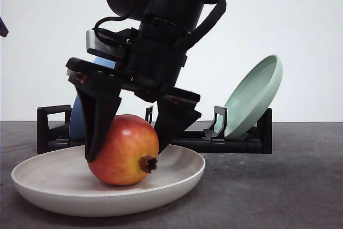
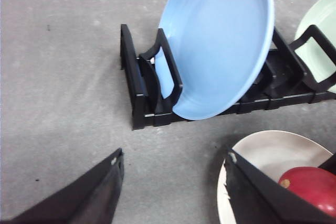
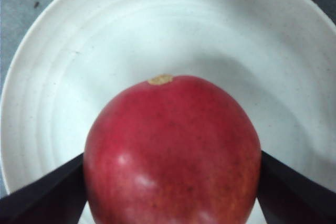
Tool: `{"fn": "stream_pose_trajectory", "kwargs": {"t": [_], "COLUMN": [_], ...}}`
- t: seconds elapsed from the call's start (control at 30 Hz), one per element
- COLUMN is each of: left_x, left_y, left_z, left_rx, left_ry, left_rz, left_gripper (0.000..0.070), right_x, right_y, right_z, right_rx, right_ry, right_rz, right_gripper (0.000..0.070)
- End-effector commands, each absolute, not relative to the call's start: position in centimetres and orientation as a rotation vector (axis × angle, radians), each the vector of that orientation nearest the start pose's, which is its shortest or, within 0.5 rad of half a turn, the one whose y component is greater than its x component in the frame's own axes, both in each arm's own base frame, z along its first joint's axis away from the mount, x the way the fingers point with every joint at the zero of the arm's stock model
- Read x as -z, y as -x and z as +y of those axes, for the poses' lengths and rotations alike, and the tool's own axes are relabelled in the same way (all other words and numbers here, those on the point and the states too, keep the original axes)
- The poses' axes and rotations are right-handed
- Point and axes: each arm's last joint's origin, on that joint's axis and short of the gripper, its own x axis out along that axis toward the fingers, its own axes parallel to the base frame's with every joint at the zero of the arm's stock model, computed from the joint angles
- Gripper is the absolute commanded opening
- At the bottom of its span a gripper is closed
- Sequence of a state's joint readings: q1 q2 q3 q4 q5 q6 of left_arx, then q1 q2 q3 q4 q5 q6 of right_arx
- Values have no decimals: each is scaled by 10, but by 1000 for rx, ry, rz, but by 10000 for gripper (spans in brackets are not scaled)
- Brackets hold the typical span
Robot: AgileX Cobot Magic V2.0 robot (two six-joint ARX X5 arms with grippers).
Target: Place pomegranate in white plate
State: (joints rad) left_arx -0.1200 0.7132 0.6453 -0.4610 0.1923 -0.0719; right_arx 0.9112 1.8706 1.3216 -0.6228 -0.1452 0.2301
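Observation:
The pomegranate (image 1: 128, 146), red with yellow-orange patches and a dark crown pointing toward the camera, rests in the middle of the white plate (image 1: 48, 183) at the table's front. My right gripper (image 1: 126, 153) comes down from above, its black fingers (image 1: 99, 127) pressed against both sides of the fruit. The right wrist view shows the pomegranate (image 3: 173, 145) wedged between the fingertips of the right gripper (image 3: 172, 187) over the white plate (image 3: 105, 51). My left gripper (image 2: 173, 203) is open above bare table, to the left of the white plate (image 2: 273, 150) and the pomegranate (image 2: 312, 184).
A black dish rack (image 1: 241, 142) stands behind the white plate. It holds a tilted blue plate (image 2: 220, 45) on its left and a pale green plate (image 1: 254, 95) on its right. Grey tabletop lies open left of the rack (image 2: 63, 103).

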Motion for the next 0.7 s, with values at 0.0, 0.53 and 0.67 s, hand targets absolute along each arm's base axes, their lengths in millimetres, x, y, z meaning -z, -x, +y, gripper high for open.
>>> {"fn": "stream_pose_trajectory", "kwargs": {"t": [0.0, 0.53, 0.67], "left_x": [-273, -274, -274], "left_y": [-152, -152, -152], "left_z": [-24, -24, -24], "left_rx": [278, 276, 276], "left_ry": [86, 85, 85], "left_rz": [530, 527, 527], "left_gripper": [354, 354, 354], "right_x": [-187, -224, -227], "right_y": [-226, -206, -192], "right_z": [307, 280, 260], "right_rx": [-804, -879, -932], "right_ry": [292, 233, 175], "right_rz": [1219, 948, 864], "right_gripper": [593, 604, 604]}}
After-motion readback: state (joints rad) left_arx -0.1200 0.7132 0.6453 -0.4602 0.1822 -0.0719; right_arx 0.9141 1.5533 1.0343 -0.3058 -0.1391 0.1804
